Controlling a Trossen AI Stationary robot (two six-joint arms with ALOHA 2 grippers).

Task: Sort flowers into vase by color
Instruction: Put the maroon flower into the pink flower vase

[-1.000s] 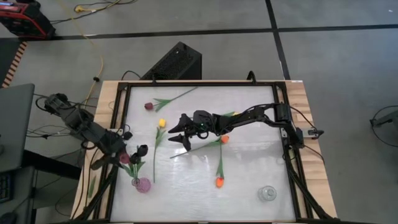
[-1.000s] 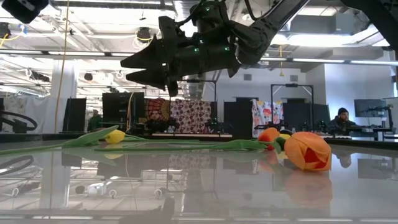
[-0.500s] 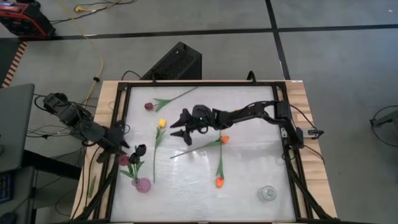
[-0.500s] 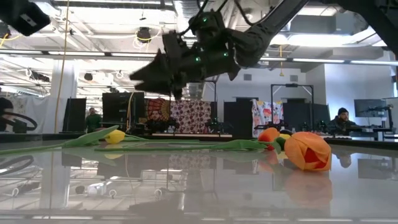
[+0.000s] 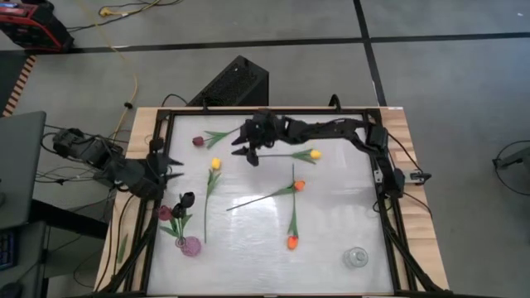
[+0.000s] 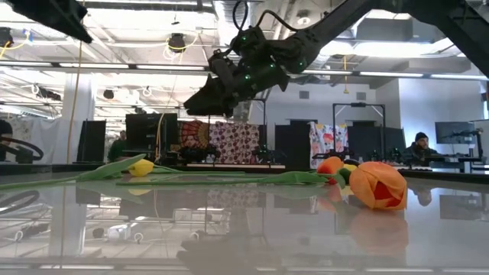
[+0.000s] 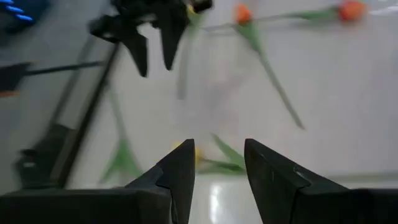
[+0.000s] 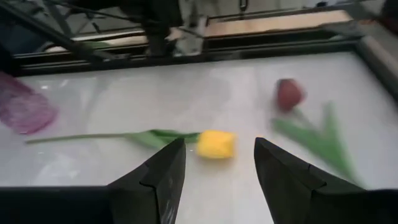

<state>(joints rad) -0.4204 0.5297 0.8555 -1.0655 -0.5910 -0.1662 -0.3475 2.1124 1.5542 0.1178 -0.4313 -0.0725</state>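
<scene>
The flowers are counted first. 5 are seen lying on the table (image 5: 331, 223): 1 maroon tulip (image 5: 198, 141) near the far left corner, 2 yellow ones (image 5: 215, 164) (image 5: 315, 154) and 2 orange ones (image 5: 299, 185) (image 5: 291, 242) toward the middle and the near side. 3 more, 2 black tulips (image 5: 184, 199) and a maroon head (image 5: 166, 213), are stood in the pink vase (image 5: 190, 246) at the near left. A 2nd vase, the clear vase (image 5: 356, 257), is left without a flower at the near right. That makes 8 flowers and 2 vases in sight.

Compared with 1 second ago, the left gripper (image 5: 174, 167) is drawn back from the pink vase to the table's left edge. Its fingers are held apart and nothing is held between them. The dark flowers are thus judged to be delivered.

The right gripper (image 5: 248, 151) is shifted from the table's middle toward the far edge. The 2nd yellow tulip, hidden beneath the arm before, is thereby uncovered. The jaws are spread wide and nothing is carried. In the right wrist view the left-hand yellow tulip is framed just ahead of them, with the maroon tulip beyond. 1 of these 2 is judged to be the next pick.
</scene>
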